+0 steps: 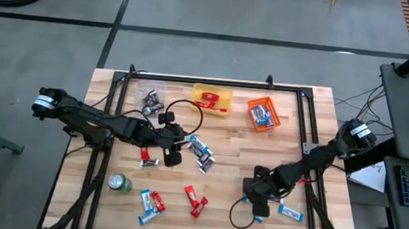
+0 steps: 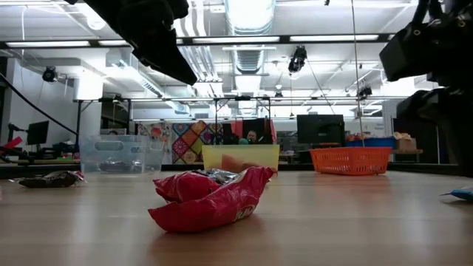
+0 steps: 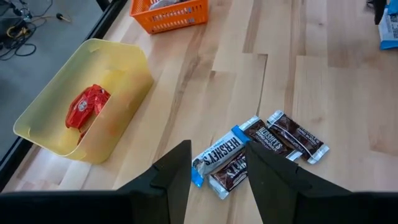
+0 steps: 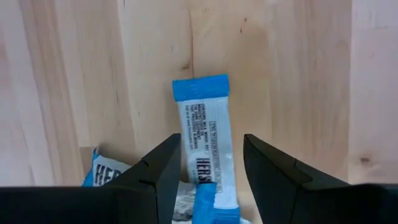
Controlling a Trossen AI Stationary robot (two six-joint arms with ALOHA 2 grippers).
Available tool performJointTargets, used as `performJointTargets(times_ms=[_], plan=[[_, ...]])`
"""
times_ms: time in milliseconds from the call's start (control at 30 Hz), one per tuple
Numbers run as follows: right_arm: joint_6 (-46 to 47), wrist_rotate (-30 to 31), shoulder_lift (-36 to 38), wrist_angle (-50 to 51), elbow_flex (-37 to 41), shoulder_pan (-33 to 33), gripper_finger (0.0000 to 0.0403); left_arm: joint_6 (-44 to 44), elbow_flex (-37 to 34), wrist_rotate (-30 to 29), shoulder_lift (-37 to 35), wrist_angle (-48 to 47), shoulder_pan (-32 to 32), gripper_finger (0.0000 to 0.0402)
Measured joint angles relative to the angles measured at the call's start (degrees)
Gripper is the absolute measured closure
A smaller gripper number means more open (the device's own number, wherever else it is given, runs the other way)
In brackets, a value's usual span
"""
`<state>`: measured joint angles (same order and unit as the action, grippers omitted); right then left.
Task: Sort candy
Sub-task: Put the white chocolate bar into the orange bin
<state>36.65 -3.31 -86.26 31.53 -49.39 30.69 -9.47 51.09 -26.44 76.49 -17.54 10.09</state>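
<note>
My two grippers hang open over candy scattered across the wooden table (image 1: pixel 223 160).

My left gripper (image 3: pixel 217 180) is mid-table with its fingers apart and nothing between them, just short of a small cluster of blue-and-white and brown bars (image 3: pixel 258 149); beyond it sit a yellow bin (image 3: pixel 118 87) holding several red bars (image 3: pixel 84 107) and an orange basket (image 3: pixel 171 12). My right gripper (image 4: pixel 211 171) is near the front right, fingers spread either side of a blue-and-white bar (image 4: pixel 205 140) lying flat on the wood, not gripped. More red and blue bars (image 1: pixel 154 203) lie loose along the front edge beside a green can (image 1: pixel 119 183).
</note>
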Motion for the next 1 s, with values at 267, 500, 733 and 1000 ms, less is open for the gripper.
performJointTargets(times_ms=[267, 500, 733, 1000], plan=[[2.6, 2.9, -0.1, 0.0, 0.0, 1.5, 0.0243, 0.0, 0.0, 0.0, 0.0, 0.0, 0.0, 0.0267], [2.7, 3.5, -3.0, 0.0, 0.0, 1.6, 0.0243, 0.0, 0.0, 0.0, 0.0, 0.0, 0.0, 0.0267], [2.5, 3.2, -6.7, -0.6, -0.2, 1.7, 0.0243, 0.2, 0.0, 0.0, 0.0, 0.0, 0.0, 0.0267], [0.5, 16.2, -5.6, -0.3, -0.1, 0.9, 0.0251, 0.2, 0.0, 0.0, 0.0, 0.0, 0.0, 0.0267]])
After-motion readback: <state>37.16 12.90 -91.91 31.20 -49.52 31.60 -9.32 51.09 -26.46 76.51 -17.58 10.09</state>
